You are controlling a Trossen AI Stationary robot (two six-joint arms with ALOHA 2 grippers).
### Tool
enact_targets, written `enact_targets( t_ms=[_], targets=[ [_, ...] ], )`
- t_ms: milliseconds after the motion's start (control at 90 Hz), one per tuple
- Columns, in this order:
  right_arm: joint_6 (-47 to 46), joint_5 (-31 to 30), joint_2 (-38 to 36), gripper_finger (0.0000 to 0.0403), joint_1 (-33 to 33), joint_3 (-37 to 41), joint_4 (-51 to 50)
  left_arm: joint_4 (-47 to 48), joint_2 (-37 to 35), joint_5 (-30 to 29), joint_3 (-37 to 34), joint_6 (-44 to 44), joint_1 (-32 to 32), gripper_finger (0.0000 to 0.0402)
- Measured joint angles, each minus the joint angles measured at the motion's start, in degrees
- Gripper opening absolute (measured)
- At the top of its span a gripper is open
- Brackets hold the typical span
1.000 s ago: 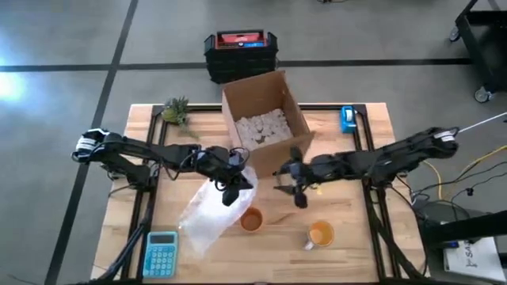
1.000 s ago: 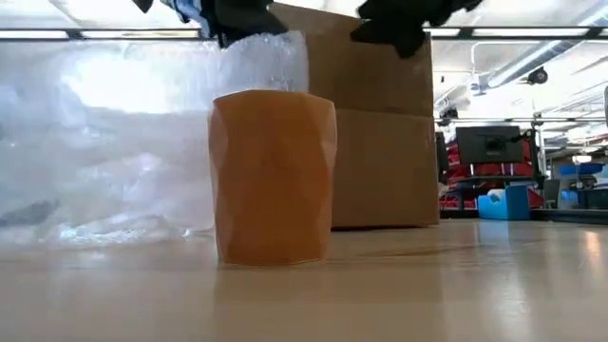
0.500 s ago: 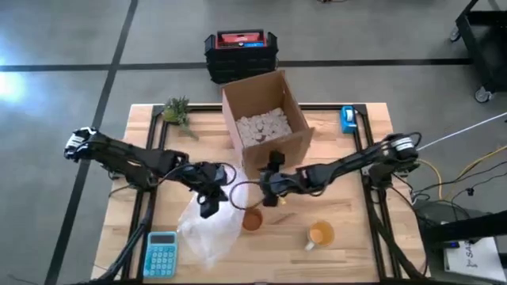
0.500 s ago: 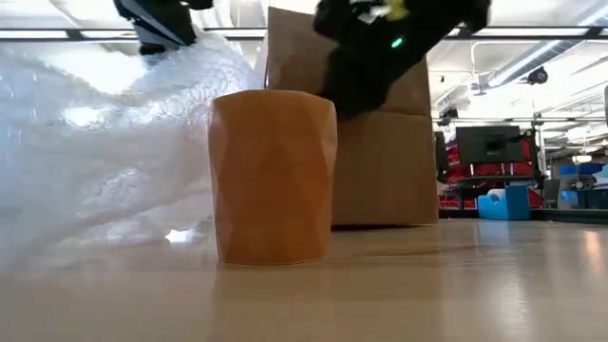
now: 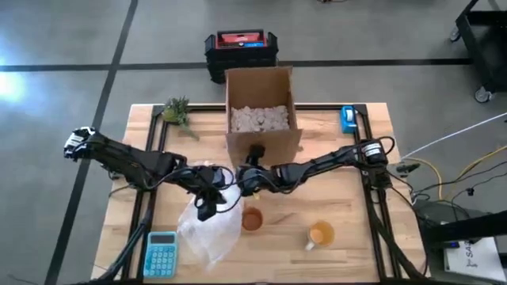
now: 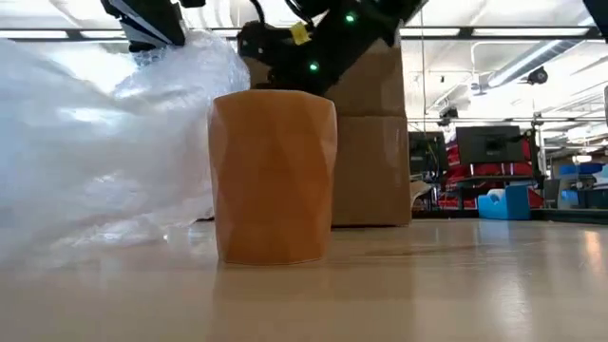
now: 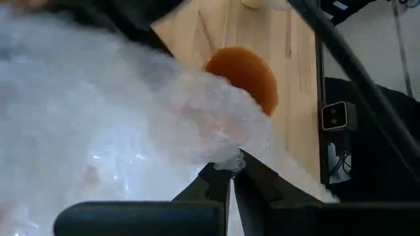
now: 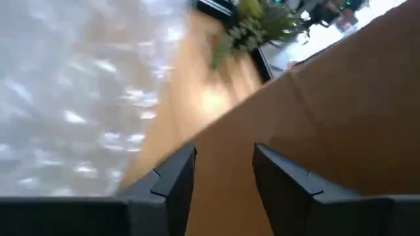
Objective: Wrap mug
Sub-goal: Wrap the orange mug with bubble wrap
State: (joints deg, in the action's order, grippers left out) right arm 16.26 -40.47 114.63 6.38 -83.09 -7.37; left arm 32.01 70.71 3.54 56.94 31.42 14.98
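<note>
A handleless orange mug (image 5: pixel 252 220) (image 6: pixel 274 176) stands upright on its base on the wooden table. Left of it lies a bunched sheet of clear bubble wrap (image 5: pixel 207 233) (image 6: pixel 95 152), partly on the table. My left gripper (image 5: pixel 207 204) (image 7: pixel 231 169) is shut on the wrap's upper part, above and left of the mug (image 7: pixel 243 73). My right gripper (image 5: pixel 236 179) (image 8: pixel 223 169) reaches in from the right, open. It sits between the cardboard box's near wall (image 8: pixel 328 111) and the wrap (image 8: pixel 59 98). My left gripper pinches a gathered tuft of the bubble wrap (image 7: pixel 230 157) between its two fingers, on the side nearest the mug. The wrap is raised there and falls away slack onto the table (image 6: pixel 85 228). My right gripper: whether its open fingers touch the box or the wrap, I cannot tell.
An open cardboard box (image 5: pixel 260 111) with white filler stands just behind the grippers. A second orange mug with a handle (image 5: pixel 321 234) sits near right, a blue calculator (image 5: pixel 161 253) near left, a small plant (image 5: pixel 176 111) far left, and a blue item (image 5: pixel 347 119) far right.
My right gripper has swept toward the table's left along the box's near wall, reaching the wrap; the box has turned square to the table. My left gripper has carried the wrap toward the left and near edge, bunching it up. The mug has stayed put.
</note>
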Motion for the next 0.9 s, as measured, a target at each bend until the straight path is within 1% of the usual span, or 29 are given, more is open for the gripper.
enact_targets(
  t_ms=[67,122,178,222,344,411,467,567,667,789,900],
  targets=[
    [-0.35,0.23,-2.16,0.0133,0.24,-1.45,-7.79,-0.03,-0.03,-0.23,-0.01,0.19,0.02,0.0],
    [-2.28,1.69,-5.21,0.0131,1.22,-2.3,-13.41,-0.07,-0.13,-1.05,0.0,0.21,0.02,0.0],
    [-5.7,4.73,-9.12,0.0131,2.45,-2.53,-18.25,-0.33,-0.18,-1.87,0.01,0.31,0.02,0.0],
    [-9.34,8.57,-12.21,0.0133,3.33,-2.35,-21.4,-1.09,-0.16,-3.22,0.01,0.24,0.02,0.0],
    [-17.07,21.17,-19.69,0.015,5.24,0.57,-23.61,-4.88,-0.12,-8.13,-0.02,0.07,-0.11,0.0],
    [-19.39,24.76,-22.37,0.0166,6.42,2.89,-20.43,-8.28,-0.12,-10.27,-0.02,-0.93,-0.25,0.0],
    [-20.49,25.29,-23.78,0.0181,7.48,5.46,-16.05,-11.73,-0.12,-11.57,-0.02,-1.76,-0.24,0.0],
    [-21.9,25.32,-23.68,0.0208,8.45,9.52,-6.08,-17.21,0.39,-12.09,-0.02,-3.79,-0.26,0.0],
    [-23.81,21.84,-21.24,0.0231,8.48,11.01,1.96,-18.95,1.59,-12.05,0.01,-4.87,-0.33,0.0],
    [-25.85,17.57,-18.29,0.0251,8.48,10.61,5.39,-19.48,3.24,-12.12,0.01,-4.83,-0.63,0.0],
    [-25.75,17.33,-15.75,0.0251,8.29,9.4,4.61,-20.73,4.34,-12.21,0.0,-4.94,-0.61,0.0]
  ],
)
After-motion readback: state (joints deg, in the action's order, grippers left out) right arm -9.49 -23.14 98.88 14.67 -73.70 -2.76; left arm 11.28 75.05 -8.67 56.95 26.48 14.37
